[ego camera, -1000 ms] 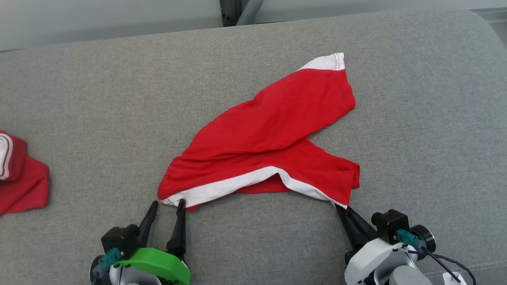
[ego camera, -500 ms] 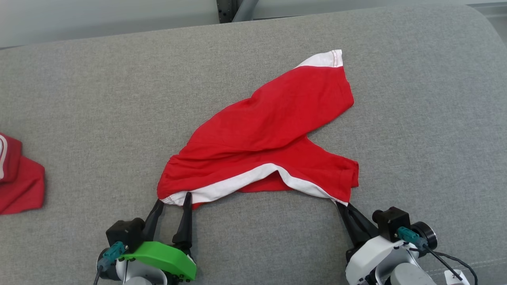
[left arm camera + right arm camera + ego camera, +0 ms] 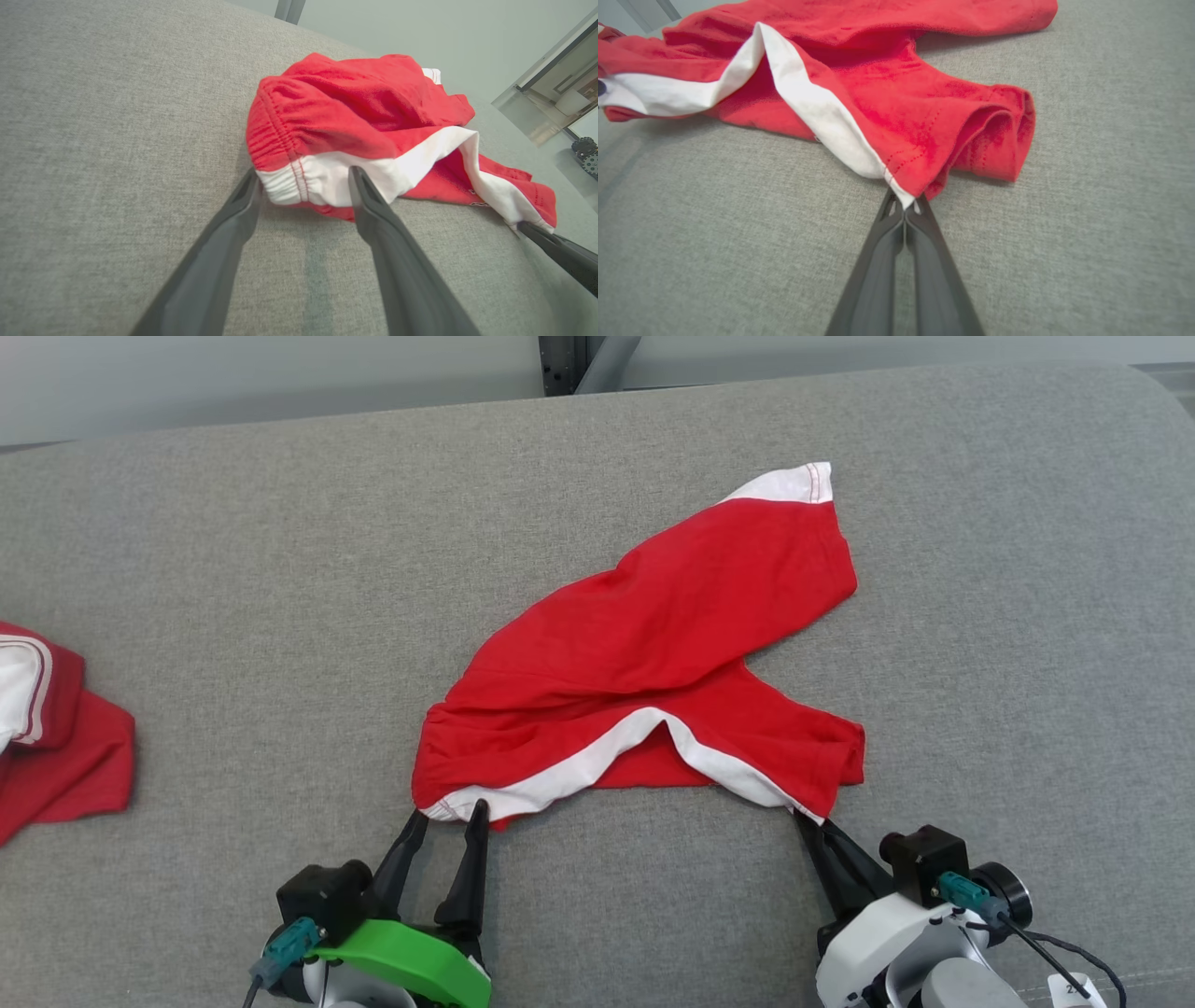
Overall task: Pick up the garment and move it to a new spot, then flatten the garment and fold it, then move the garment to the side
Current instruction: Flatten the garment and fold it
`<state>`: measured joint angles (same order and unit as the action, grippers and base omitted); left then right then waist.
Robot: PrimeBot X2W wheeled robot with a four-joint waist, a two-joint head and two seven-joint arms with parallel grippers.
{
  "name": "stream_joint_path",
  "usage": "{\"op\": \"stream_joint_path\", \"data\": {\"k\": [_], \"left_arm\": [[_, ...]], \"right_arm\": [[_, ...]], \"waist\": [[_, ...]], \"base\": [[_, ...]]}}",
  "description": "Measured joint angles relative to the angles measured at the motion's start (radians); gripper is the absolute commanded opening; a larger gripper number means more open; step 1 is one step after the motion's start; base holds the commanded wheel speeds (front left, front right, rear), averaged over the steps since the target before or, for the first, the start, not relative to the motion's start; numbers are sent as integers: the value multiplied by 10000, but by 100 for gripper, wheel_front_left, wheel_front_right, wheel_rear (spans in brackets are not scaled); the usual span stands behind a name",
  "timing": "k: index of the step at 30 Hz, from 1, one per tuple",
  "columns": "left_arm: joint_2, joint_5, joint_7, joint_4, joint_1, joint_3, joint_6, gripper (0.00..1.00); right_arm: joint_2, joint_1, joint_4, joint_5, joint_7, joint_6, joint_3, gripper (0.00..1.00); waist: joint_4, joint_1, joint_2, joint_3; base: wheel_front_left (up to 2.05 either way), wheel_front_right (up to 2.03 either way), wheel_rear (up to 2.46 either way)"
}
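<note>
A crumpled red, white-trimmed garment (image 3: 653, 635) is spread on grey upholstery (image 3: 233, 569). From the left wrist, its waistband corner is seen straddled by the wide-spread left gripper (image 3: 304, 173); from the right, its hem tip pinched in the right gripper (image 3: 906, 207).

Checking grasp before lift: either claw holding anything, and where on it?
Right claw is shut on the white-trimmed hem corner of the red garment. Left claw is open, straddling the waistband corner, holding nothing.
</note>
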<state>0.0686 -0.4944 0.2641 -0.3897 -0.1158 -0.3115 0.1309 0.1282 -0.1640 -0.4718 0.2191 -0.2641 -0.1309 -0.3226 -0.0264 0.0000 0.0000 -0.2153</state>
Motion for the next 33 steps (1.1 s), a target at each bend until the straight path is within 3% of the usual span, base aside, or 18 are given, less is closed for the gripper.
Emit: {"op": "stream_joint_path", "data": {"k": [4,5,7,10,19,25,29,33], "left_arm": [[196,-174,0,121,60,-476,0,65],[199,-293,0,167,84,-541,0,65],[240,-408,0,228,105,-644,0,46],[330,-587,0,324,104,-884,0,2],[426,-652,0,527,81,-974,0,0],[558,-577,-2,1476,91,-683,0,0],[1308,-585,0,2834,-426,-1319,6,0],[2437,-635,0,3356,-1326,-1530,6,0]], "right_arm": [[-12,-1,-2,2,0,0,-15,0],[-15,-1,-6,4,0,0,-21,0],[-27,-1,-15,19,0,2,-35,0],[-42,-2,-35,44,0,2,-46,0],[-75,2,-36,98,0,2,-4,0],[-174,-19,663,337,0,0,416,0],[-50,-531,1011,594,2,2,846,0],[410,-1686,1547,842,2,0,1078,0]], "waist": [[74,0,0,48],[84,0,0,60],[96,0,0,85],[105,0,0,124],[61,0,0,402],[70,0,0,849],[103,0,0,1246],[121,0,0,1683]], "base": [[0,0,0],[0,0,0],[0,0,0],[0,0,0],[0,0,0],[0,0,0],[0,0,0],[0,0,0]]}}
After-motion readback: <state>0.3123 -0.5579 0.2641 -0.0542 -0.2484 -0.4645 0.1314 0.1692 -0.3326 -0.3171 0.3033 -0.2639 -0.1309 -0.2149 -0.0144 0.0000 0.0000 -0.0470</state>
